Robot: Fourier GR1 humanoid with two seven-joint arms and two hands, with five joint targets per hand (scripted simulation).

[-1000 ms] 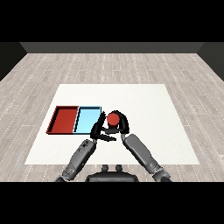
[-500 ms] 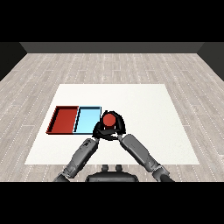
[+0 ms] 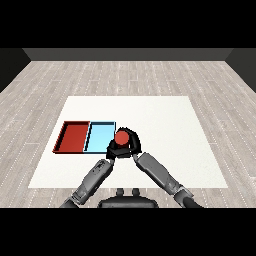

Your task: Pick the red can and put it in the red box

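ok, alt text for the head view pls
The right hand curls round a red can near the light blue tray's right edge, the left hand close beside it. The red tray lies further left on the white table.

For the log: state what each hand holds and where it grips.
The right hand curls round the side of the red can, below its top. The left hand sits close against it; its own hold cannot be told.

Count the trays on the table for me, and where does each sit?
2. The red tray lies at the left; the light blue tray adjoins its right side, with the red can, held by the right hand, at its right edge.
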